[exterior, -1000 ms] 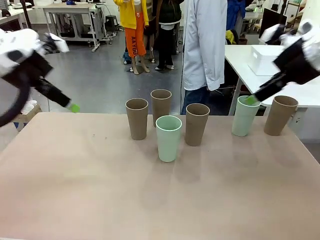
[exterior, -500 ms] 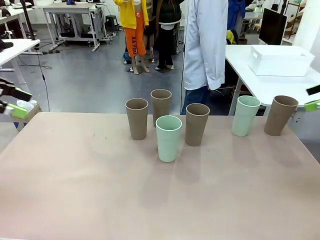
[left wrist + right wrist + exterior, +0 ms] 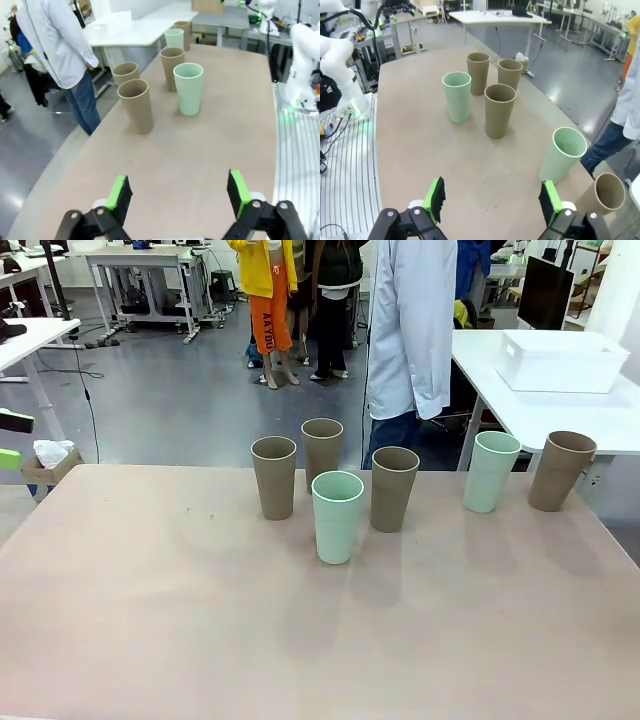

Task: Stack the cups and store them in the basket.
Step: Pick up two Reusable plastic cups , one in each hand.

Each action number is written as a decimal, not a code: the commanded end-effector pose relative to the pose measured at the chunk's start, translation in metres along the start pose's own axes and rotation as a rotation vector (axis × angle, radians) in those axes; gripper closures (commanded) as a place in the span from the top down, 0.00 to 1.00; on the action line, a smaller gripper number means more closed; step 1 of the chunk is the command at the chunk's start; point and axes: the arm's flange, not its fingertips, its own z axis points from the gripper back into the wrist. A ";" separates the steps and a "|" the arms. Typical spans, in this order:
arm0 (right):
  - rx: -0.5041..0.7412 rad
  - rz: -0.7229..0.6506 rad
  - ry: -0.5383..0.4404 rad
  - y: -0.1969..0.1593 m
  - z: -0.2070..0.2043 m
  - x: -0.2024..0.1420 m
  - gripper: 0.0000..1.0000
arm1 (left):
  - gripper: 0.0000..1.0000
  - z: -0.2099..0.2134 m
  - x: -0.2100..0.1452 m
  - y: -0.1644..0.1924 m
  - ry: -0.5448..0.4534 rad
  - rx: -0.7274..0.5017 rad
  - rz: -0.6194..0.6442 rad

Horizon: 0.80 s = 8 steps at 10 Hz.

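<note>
1. Starting leftmost, the left hand hovers at the left end of the bench, spread wide and empty.
2. Mid-bench stand four upright cups: a grey-brown cup, a rear cup behind it, the front mint cup, then a fourth cup just beside that.
3. They crowd together, so the front mint cup looks the cleanest first pick: straddle its wall, lift straight up, lower it squarely into a neighbour.
4. Further right, the right mint cup and end brown cup stand near the far edge.
5. The basket sits on a white side bench beyond them, well apart from every cup.
6. The right hand gapes too, holding nothing.
</note>
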 end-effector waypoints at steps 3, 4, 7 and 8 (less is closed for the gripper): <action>0.005 0.010 -0.023 -0.004 0.002 0.002 1.00 | 1.00 -0.023 0.005 -0.021 -0.008 0.025 0.012; 0.020 -0.006 -0.016 -0.004 0.001 0.002 1.00 | 1.00 -0.023 0.008 -0.018 0.014 0.056 0.048; 0.008 -0.015 -0.014 -0.002 0.001 0.002 1.00 | 1.00 -0.013 0.012 0.001 0.002 0.028 0.040; 0.008 -0.015 -0.014 -0.002 0.001 0.002 1.00 | 1.00 -0.013 0.012 0.001 0.002 0.028 0.040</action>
